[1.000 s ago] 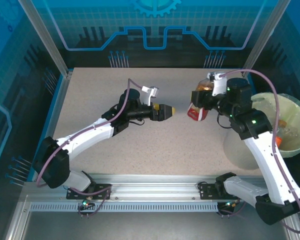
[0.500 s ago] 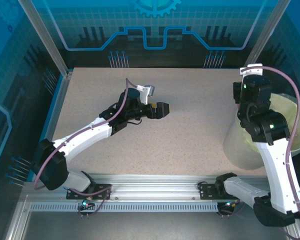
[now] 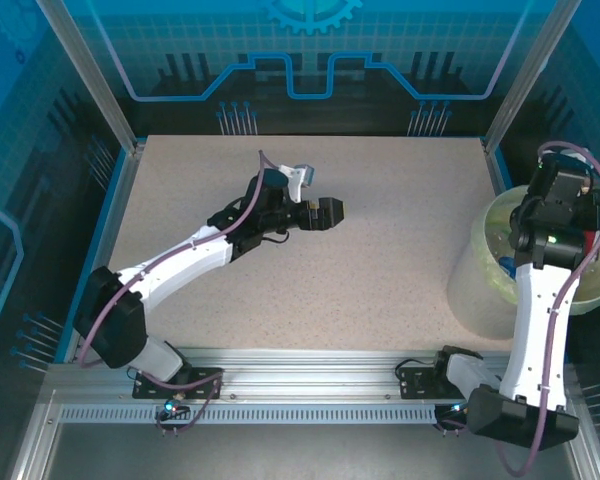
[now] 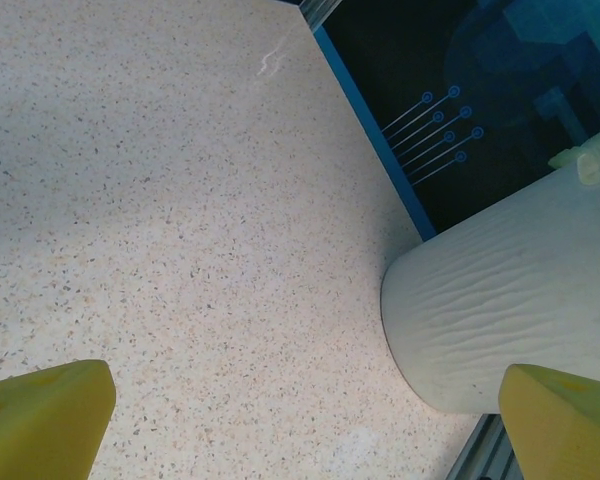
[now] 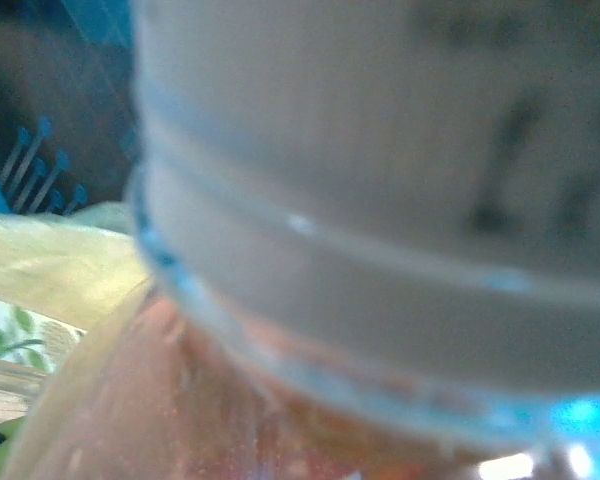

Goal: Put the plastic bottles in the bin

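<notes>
My right gripper [image 3: 572, 235] hangs over the bin [image 3: 477, 285], a large round bucket lined with a pale yellow-green bag, at the table's right edge. It is shut on a plastic bottle [image 3: 582, 246] that shows red beside the wrist. Close in the right wrist view, this bottle [image 5: 380, 200] is a blurred pale cap over a reddish body, with the bag [image 5: 60, 262] below it. My left gripper [image 3: 330, 213] hovers over mid-table, open, with nothing between its yellow fingertips [image 4: 40, 420]. The bin's ribbed wall [image 4: 510, 300] stands ahead of it.
A green-leaf label of another bottle [image 5: 18, 335] lies inside the bin. A blue rail [image 4: 370, 150] and metal posts edge the speckled table [image 3: 380, 280]. The bin stands beyond the table's right side, next to the right arm's base.
My right arm has swung from mid-table out over the bin, carrying the red-labelled bottle. My left gripper has stayed near mid-table, shifting slightly.
</notes>
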Controlling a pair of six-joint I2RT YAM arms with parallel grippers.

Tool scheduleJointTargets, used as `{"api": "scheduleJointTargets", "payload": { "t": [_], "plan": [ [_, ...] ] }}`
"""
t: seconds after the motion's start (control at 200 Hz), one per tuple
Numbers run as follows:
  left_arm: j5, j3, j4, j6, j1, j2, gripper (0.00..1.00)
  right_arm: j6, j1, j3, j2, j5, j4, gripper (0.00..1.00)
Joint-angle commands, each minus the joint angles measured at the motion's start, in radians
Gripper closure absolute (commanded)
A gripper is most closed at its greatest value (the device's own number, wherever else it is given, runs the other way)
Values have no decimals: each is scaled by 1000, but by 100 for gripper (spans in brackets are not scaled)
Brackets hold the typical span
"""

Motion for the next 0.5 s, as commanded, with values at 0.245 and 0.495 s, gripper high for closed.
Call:
{"api": "scheduleJointTargets", "payload": {
  "t": [0.245,0.495],
  "plan": [
    [-14,15,-43,-54,9,19,1,121,-142,159,165,-104,-259,18],
    [-25,8,-57,-44,13,11,1,206,-119,223,179,-223,-380,0]
  ]
}}
